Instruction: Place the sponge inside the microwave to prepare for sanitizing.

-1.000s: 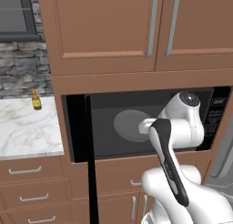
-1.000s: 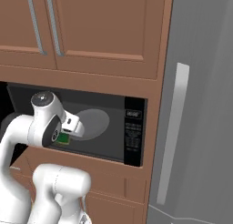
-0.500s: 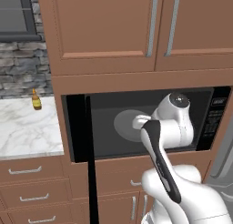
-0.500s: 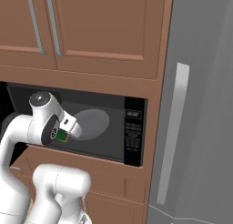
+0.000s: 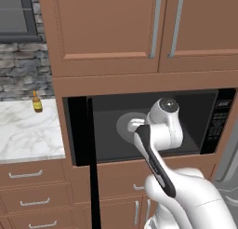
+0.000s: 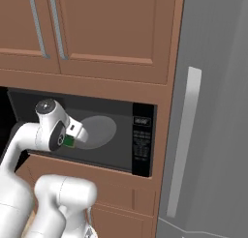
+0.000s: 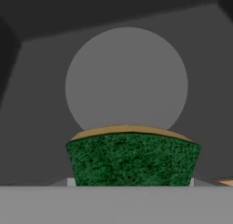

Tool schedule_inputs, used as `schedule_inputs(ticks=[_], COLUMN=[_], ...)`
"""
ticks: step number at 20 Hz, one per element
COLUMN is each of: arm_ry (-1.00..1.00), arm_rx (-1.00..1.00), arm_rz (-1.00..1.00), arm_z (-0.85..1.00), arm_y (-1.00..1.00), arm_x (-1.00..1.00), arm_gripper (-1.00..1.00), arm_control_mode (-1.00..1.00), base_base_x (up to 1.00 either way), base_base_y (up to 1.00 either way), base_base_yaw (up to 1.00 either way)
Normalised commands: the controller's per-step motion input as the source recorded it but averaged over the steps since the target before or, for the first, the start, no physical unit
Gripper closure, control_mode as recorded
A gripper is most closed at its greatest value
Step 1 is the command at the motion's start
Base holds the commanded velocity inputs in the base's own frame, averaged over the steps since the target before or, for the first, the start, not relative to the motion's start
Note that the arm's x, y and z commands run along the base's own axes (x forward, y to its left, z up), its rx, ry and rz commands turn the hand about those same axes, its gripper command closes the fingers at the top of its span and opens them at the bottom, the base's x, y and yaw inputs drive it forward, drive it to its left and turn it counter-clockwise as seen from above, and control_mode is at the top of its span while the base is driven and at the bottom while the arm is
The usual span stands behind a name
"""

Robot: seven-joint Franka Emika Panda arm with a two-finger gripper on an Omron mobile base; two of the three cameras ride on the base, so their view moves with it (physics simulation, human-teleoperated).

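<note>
the microwave (image 5: 139, 125) stands open, its door (image 5: 83, 130) swung out at the left edge of the cavity. the arm reaches into the opening. the jaws (image 6: 69, 141) grasp the sponge (image 7: 132, 159), green face toward the hand camera and a yellow layer along its far edge. the fingertips themselves are hidden in the hand view, but the sponge sits square across the bottom of that view, between them.

position of the sponge: inside the mouth of the cavity, at the near side of the turntable (image 7: 126, 79). whether it hangs clear of the floor of the cavity or touches it cannot be told.

progress, as a judgement:
- done: door open, sponge picked up, sponge carried to the cavity.
- left: move further in over the turntable, lower, release, withdraw the arm.

a small bottle (image 5: 36, 101) stands on the bench (image 5: 23, 135) at left, well apart from the work.
</note>
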Motion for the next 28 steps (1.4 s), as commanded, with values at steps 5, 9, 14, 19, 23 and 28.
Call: schedule_inputs(ticks=[5, 9, 14, 19, 23, 28], arm_ry=[0.0, 0.0, 0.0, 0.0, 0.0, 0.0], arm_rx=[-0.07, -0.1, -0.12, -0.15, -0.15, -0.09], arm_rz=[0.07, 0.04, 0.01, 0.0, 0.03, 0.05], arm_z=[-0.17, -0.18, -0.19, -0.21, -0.15, -0.09], arm_y=[0.15, 0.17, 0.19, 0.17, 0.07, 0.0], arm_x=[0.46, 0.51, 0.49, 0.38, 0.29, 0.19], arm_gripper=[1.0, 1.0, 1.0, 1.0, 1.0, 1.0], arm_control_mode=[-1.0, -1.0, -1.0, -1.0, -1.0, -1.0], base_base_x=[0.0, 0.0, 0.0, 0.0, 0.0, 0.0], base_base_y=[0.0, 0.0, 0.0, 0.0, 0.0, 0.0], base_base_yaw=[0.0, 0.0, 0.0, 0.0, 0.0, 0.0])
